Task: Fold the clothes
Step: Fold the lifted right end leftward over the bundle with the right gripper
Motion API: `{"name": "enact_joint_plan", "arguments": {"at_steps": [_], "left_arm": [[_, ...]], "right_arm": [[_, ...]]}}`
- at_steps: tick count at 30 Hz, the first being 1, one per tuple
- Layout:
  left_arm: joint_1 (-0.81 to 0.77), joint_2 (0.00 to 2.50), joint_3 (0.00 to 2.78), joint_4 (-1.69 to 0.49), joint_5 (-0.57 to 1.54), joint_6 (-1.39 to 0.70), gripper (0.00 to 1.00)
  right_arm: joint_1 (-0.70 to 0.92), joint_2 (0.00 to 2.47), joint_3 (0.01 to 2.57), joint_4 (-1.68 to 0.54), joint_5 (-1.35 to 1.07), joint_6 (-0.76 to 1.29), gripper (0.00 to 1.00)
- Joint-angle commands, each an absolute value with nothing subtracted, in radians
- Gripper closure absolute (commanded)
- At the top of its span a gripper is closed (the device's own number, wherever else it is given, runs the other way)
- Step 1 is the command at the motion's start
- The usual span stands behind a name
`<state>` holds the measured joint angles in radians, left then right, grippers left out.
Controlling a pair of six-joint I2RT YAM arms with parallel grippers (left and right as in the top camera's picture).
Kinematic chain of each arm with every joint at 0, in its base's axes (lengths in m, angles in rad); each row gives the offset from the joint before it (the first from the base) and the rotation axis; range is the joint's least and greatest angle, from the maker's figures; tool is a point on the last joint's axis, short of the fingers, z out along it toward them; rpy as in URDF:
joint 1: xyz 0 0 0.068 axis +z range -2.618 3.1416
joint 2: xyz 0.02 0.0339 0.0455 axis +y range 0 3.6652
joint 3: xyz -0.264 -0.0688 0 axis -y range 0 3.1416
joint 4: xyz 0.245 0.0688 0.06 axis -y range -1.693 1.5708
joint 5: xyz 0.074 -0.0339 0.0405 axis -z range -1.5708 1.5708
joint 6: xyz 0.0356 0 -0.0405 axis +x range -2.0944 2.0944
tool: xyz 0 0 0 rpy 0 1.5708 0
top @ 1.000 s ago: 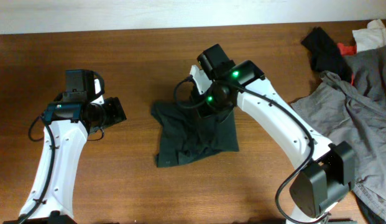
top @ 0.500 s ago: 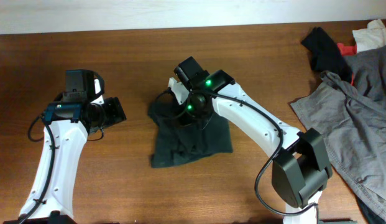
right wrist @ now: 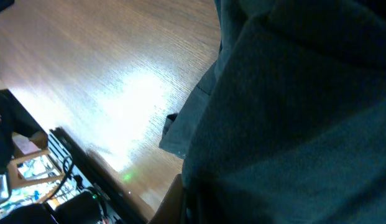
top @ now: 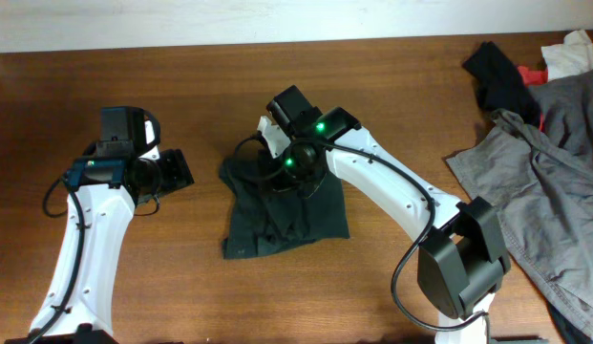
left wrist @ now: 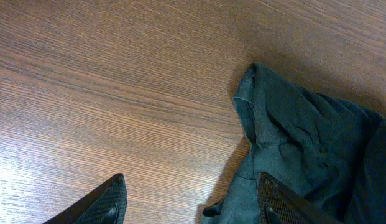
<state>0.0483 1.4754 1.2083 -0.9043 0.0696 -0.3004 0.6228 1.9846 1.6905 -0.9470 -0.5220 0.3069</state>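
The clothes (top: 286, 218) are a dark blackish-green garment lying crumpled on the wooden table (top: 391, 67) at its middle. My right gripper (top: 282, 177) is held well above the table, over the garment's upper edge, shut with a pinch of fabric in it. In the right wrist view the dark cloth (right wrist: 292, 112) fills most of the picture and the shut fingertips show at the bottom middle. My left gripper (top: 179, 170) hovers open just left of the garment. In the left wrist view a corner of the garment (left wrist: 292, 143) lies by the right fingertip (left wrist: 273, 199); nothing sits between the fingers.
A light grey garment (top: 544, 182) sprawls over the table's right side. Behind it lie a small black cloth (top: 501, 76), a red scrap (top: 533, 72) and a white piece (top: 573, 53). Bare wood (top: 201, 296) surrounds the dark garment.
My right gripper has moved left and dragged the dark garment with it, closer to the left gripper. The left arm has stayed where it was.
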Motion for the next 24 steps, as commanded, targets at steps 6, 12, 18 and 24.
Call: {"name": "enact_joint_plan", "arguments": {"at_steps": [6,12,18,24], "left_arm": [[0.055,1.462,1.224,-0.902,0.056,-0.303,0.32],[0.055,1.462,1.224,-0.902,0.063,-0.303,0.33],[0.055,1.462,1.224,-0.902,0.063,-0.303,0.32],[0.055,1.462,1.224,-0.902,0.063,-0.303,0.32]], "right_arm": [[0.628,2.01,1.7,-0.905,-0.534,0.333,0.96],[0.641,2.061,1.7,-0.859,-0.539,0.334,0.96],[0.699,2.099,1.7,-0.807,-0.546,0.331,0.96],[0.756,2.101,1.7,-0.788,-0.48,0.335,0.91]]}}
